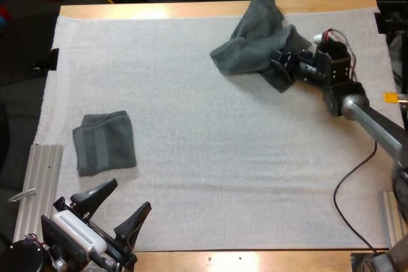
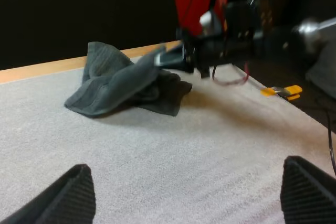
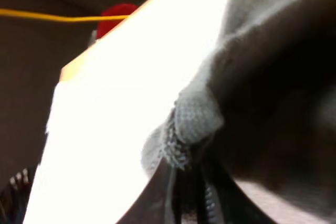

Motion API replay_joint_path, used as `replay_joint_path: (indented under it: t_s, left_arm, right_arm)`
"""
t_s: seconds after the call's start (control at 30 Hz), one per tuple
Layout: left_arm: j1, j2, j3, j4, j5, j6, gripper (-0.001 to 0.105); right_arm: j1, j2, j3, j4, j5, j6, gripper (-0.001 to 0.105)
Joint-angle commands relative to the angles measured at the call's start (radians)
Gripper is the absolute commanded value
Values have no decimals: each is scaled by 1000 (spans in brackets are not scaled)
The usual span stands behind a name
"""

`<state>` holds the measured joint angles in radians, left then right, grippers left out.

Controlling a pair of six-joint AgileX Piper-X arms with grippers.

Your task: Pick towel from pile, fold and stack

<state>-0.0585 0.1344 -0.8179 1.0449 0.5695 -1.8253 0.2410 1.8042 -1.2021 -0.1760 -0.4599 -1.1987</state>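
White mat covers nearly all of the wooden table. The crumpled towel is upper right of centre in the high view, near the mat's far edge; that's the pile I'm drawing from. The folded towel lies flat at lower left, well apart from it. I read it as the start of the stack, parked aside so mid-mat is free for folding.

My right gripper comes in low from the right and pinches the crumpled towel's right-hand edge. The wrist view shows cloth bunched between the fingers. Edge grip makes sense: the cloth should open out when dragged.

My left gripper is at bottom left, fingers spread with nothing between them, near the folded towel. My guess is it's idle until a second corner needs holding.

Judgement: pick in hand, fold not yet begun.
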Motion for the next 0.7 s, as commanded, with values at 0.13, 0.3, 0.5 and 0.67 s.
replay_joint_path:
  t_s: [0.13,0.3,0.5,0.67]
  left_arm:
    - [1,2,-8,-11,3,-10,71]
    - [1,2,-8,-11,3,-18,71]
    - [1,2,-8,-11,3,-36,71]
    - [1,2,-8,-11,3,-55,71]
  right_arm:
    - [31,-139,-5,163,1,-146,1]
    - [43,-256,-5,261,32,-203,1]
    - [44,-357,-5,388,32,-217,1]
    - [52,-422,-5,503,13,-223,1]
